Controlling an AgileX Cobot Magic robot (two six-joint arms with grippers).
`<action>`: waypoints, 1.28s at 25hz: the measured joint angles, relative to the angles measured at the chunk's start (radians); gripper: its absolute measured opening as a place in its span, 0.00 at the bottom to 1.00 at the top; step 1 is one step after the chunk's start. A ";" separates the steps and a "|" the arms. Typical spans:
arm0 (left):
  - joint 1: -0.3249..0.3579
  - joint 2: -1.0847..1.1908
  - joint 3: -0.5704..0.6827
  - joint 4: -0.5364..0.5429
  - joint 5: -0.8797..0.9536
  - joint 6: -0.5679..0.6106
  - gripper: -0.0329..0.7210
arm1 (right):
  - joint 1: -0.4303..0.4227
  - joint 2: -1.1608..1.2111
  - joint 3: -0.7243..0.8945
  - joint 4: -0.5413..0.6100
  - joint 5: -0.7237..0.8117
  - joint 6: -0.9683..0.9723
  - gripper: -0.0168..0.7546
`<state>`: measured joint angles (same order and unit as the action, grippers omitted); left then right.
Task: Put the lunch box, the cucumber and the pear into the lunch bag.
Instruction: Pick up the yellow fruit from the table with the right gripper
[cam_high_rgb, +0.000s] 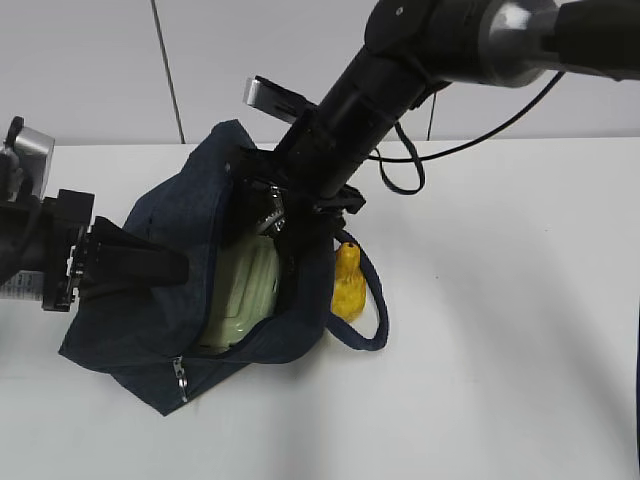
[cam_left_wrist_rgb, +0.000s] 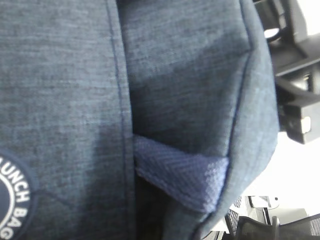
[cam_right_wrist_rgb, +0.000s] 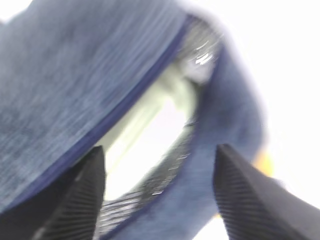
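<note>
The dark navy lunch bag (cam_high_rgb: 170, 230) lies on the white table with its mouth open toward the right. Inside it sits the lunch box (cam_high_rgb: 245, 290), showing its pale green lid. The yellow pear (cam_high_rgb: 347, 283) rests on the table just outside the bag's right edge, inside the loop handle (cam_high_rgb: 375, 310). The cucumber is hidden or out of view. My left gripper (cam_high_rgb: 170, 265) is shut on the bag's left-side fabric. My right gripper (cam_right_wrist_rgb: 160, 149) stands open over the bag's rim (cam_right_wrist_rgb: 150, 192), with the lunch box (cam_right_wrist_rgb: 150, 120) beyond and nothing held.
The right arm's black cable (cam_high_rgb: 405, 170) loops over the table behind the bag. A zipper pull (cam_high_rgb: 180, 378) hangs at the bag's near corner. Bag fabric (cam_left_wrist_rgb: 65, 90) and a strap (cam_left_wrist_rgb: 185, 180) fill the left wrist view.
</note>
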<state>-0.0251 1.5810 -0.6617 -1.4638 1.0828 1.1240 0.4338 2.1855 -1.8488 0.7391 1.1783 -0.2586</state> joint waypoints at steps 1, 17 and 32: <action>0.000 0.000 0.000 0.000 0.000 0.000 0.04 | 0.000 0.000 -0.026 -0.053 0.016 0.016 0.77; 0.000 0.000 0.000 0.000 0.000 0.000 0.04 | 0.000 -0.058 -0.246 -0.592 0.058 0.116 0.45; 0.000 0.000 0.000 0.000 0.000 0.000 0.04 | 0.000 -0.065 -0.235 -0.688 0.063 0.124 0.32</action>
<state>-0.0251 1.5810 -0.6617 -1.4638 1.0828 1.1240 0.4338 2.1200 -2.0840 0.0507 1.2412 -0.1343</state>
